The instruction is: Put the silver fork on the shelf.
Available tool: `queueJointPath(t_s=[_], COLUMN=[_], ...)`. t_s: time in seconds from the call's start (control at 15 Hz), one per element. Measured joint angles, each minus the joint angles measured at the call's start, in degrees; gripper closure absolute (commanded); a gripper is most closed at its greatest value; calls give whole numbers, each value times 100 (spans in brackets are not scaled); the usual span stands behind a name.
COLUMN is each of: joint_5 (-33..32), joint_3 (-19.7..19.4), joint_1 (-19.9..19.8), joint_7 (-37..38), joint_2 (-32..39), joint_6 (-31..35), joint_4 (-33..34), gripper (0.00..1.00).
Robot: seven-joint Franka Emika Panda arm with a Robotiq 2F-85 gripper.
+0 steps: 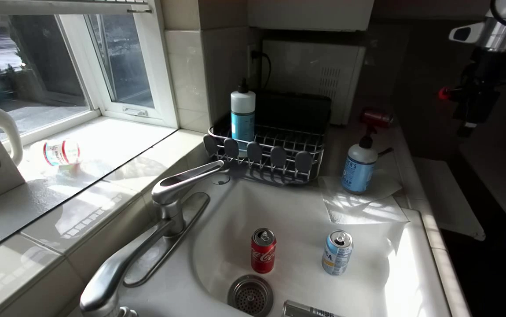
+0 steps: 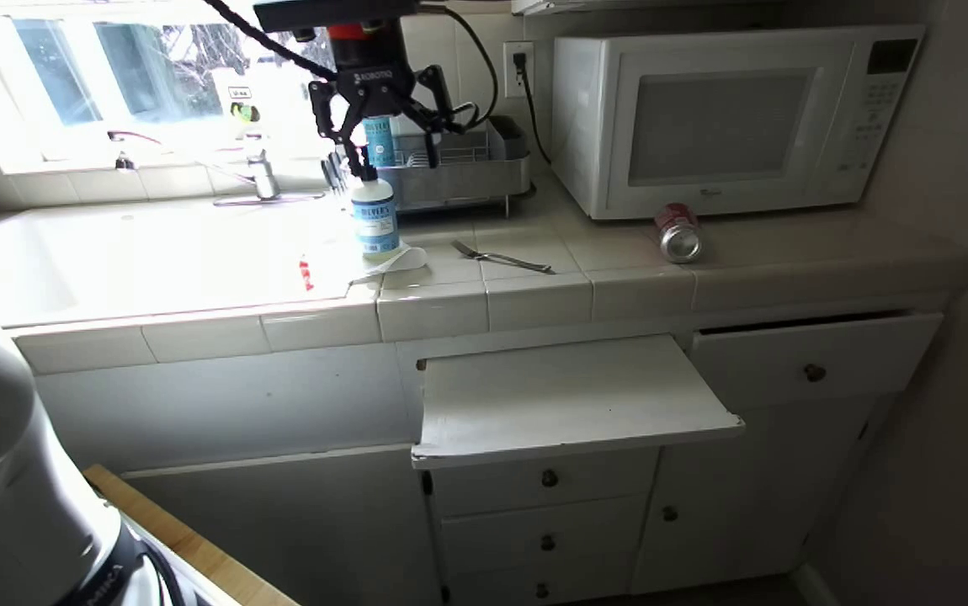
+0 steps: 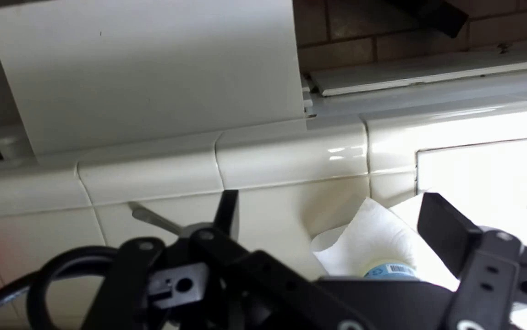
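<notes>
In an exterior view the silver fork (image 2: pixel 504 258) lies on the tiled worktop (image 2: pixel 614 242) near its front edge, tines toward the sink (image 2: pixel 114 261), between the Meyer's soap bottle (image 2: pixel 374 220) and a red can (image 2: pixel 678 231) on its side. Above the worktop hangs the pincer (image 2: pixel 393 162), released, its fingers spread wide; in the wrist view it partly hides the fork's handle. A white pull-out shelf (image 2: pixel 568 396) juts out beneath that front edge, and a microwave (image 2: pixel 720 126) stands near a back corner.

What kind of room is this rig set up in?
A kitchen, probably a home one: there's a sink, a dish rack right beside it, and a microwave.
</notes>
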Motion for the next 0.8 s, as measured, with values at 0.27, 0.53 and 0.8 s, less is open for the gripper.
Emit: queueJointPath(t_s=[0.27,0.53,0.8], joint_5=[206,858,1295], joint_3=[-403,-557,-521], joint_1=[103,71,-124], joint_7=[-1591,-3295,-4963], joint_2=[893,1863,2596], joint_6=[469,717,731], joint_4=[568,1169,1637], gripper=[0,0,0])
